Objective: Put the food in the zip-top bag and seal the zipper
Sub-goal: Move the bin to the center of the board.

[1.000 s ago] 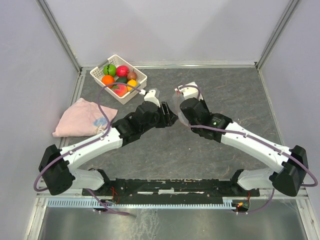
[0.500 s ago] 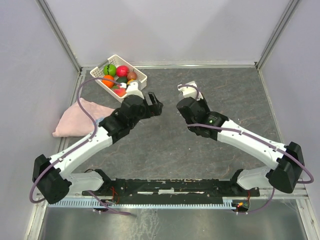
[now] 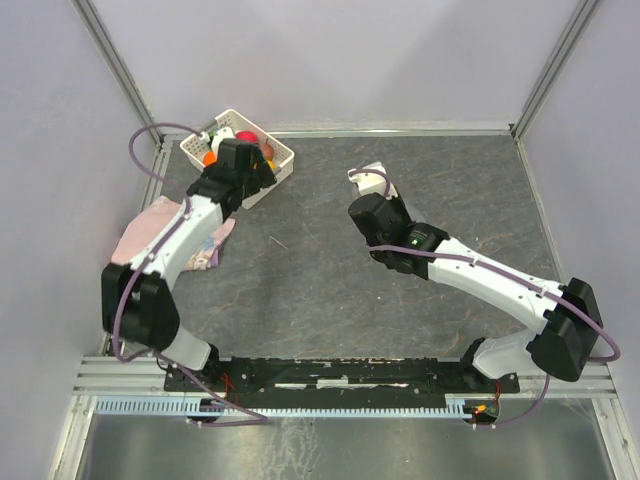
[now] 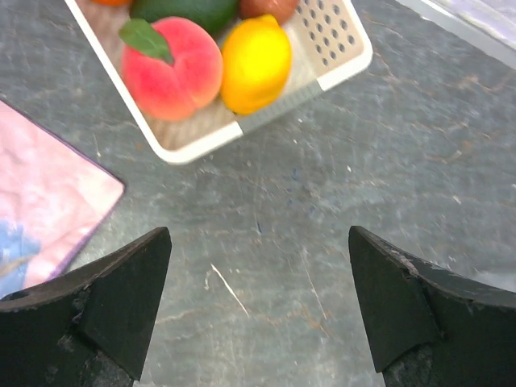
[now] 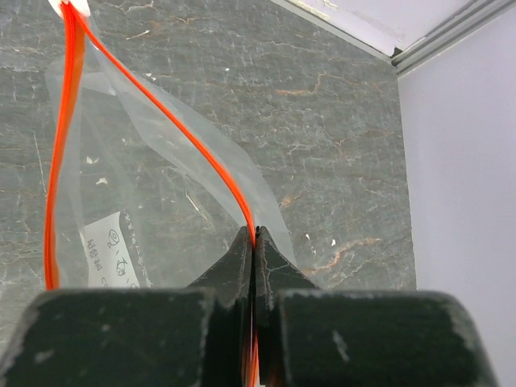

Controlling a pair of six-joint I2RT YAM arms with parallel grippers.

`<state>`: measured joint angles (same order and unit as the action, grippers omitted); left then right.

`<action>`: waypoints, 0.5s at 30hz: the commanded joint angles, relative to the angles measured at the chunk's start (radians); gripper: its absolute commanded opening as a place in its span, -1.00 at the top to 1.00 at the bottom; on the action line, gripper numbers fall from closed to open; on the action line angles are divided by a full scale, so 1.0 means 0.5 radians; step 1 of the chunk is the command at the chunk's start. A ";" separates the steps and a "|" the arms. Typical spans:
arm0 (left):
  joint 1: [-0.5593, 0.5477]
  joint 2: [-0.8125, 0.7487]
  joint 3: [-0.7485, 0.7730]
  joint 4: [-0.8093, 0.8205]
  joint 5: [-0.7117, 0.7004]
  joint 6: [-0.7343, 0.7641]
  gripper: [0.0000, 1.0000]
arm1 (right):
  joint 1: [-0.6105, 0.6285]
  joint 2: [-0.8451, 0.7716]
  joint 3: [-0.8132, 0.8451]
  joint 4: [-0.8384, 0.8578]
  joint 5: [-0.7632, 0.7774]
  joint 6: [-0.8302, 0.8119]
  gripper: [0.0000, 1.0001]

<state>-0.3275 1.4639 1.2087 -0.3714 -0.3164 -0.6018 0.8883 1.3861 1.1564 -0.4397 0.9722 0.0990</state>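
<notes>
The left gripper (image 4: 258,239) hangs with its 2 fingers spread wide just beside the white basket (image 4: 193,145), which holds the food (image 4: 173,76). Well to the right of the basket, the right gripper (image 5: 254,235) is clamped on the zipper (image 5: 161,113) of the zip-top bag (image 5: 153,201).

Your left claw (image 4: 258,238) hangs over the grey table (image 4: 387,161), its two dark fingers (image 4: 121,298) spread wide apart at the bottom corners with nothing between them. Ahead of it you see the near corner of the white perforated basket (image 4: 201,143). Inside it, a red-pink peach (image 4: 173,76) with a green leaf lies touching a yellow lemon (image 4: 255,63). Behind them, a dark green fruit (image 4: 193,10) and a brownish piece (image 4: 270,6) are cut off by the top edge. A pink cloth (image 4: 44,193) lies on your left, near the basket.
</notes>
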 commanded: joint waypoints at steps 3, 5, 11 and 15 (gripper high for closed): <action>0.127 0.465 0.541 -0.303 -0.143 0.229 -0.92 | -0.004 -0.024 -0.029 0.159 -0.016 -0.027 0.97; 0.155 0.624 0.710 -0.375 -0.179 0.256 -0.91 | -0.003 -0.040 -0.047 0.171 -0.026 -0.024 0.97; 0.225 1.009 1.048 -0.493 -0.233 0.320 -0.90 | -0.005 -0.082 -0.107 0.193 -0.035 -0.024 0.97; 0.243 1.170 1.206 -0.513 -0.186 0.350 -0.90 | -0.006 -0.077 -0.116 0.201 -0.057 -0.025 0.97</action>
<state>-0.2161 1.9987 1.7119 -0.5953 -0.3950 -0.4831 0.8883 1.3819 1.0985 -0.3786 0.9436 0.0952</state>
